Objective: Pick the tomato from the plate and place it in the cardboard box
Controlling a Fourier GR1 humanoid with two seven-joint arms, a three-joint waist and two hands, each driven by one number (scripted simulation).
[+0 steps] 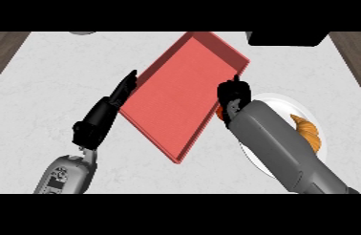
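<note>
Kitchen: marble counter (56, 76), plated croissant (309, 130)

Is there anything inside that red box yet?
No, the red box is empty: its whole floor shows bare. The right hand, beside it, is curled over something orange-red at the plate's edge.

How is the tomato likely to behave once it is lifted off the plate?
Mostly hidden under the right hand, the tomato seems round and smooth, so probably apt to roll or slip. It looks small, likely light. The croissant beside it could get nudged.

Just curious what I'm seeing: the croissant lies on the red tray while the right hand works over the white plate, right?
Not quite. In the head view the croissant lies on the white plate, not on the red tray. The right hand is indeed at that plate.
</note>
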